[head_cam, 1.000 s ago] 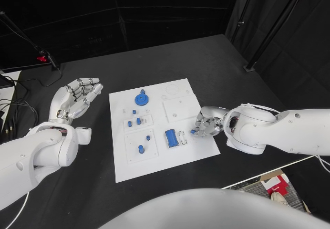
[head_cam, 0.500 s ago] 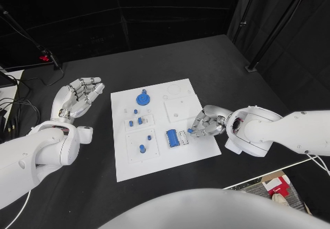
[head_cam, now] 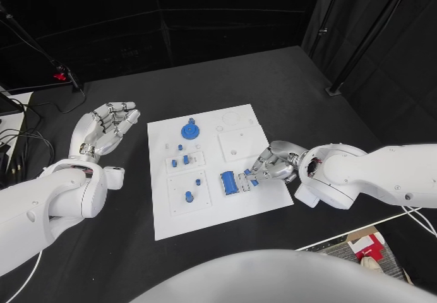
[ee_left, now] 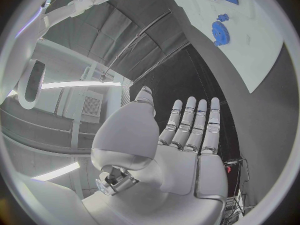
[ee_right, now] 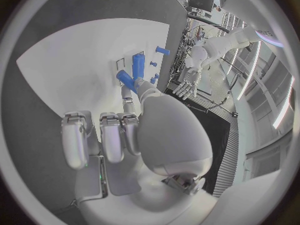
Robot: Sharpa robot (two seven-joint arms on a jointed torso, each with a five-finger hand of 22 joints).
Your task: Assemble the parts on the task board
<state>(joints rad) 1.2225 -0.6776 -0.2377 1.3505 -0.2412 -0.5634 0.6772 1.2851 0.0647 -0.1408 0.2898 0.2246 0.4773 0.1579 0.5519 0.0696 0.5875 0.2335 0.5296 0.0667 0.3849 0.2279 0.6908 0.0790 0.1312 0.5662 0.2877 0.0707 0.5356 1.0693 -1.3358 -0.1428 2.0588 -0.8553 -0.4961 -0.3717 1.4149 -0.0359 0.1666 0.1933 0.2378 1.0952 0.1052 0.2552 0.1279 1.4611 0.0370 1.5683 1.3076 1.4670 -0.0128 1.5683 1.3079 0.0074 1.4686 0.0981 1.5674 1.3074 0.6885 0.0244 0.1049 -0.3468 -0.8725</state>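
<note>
Black table [head_cam: 109, 252] bears white task board [head_cam: 218, 208], cables [head_cam: 23, 145] beside.

No legible text or markings

The white task board [head_cam: 214, 208] lies mid-table. Off its left edge, the left hand [head_cam: 103, 128] hovers, fingers spread, holding nothing. At its right edge, the right hand [head_cam: 271, 163] pinches a small blue part [head_cam: 249, 174] beside the blue block [head_cam: 228, 182].
</note>
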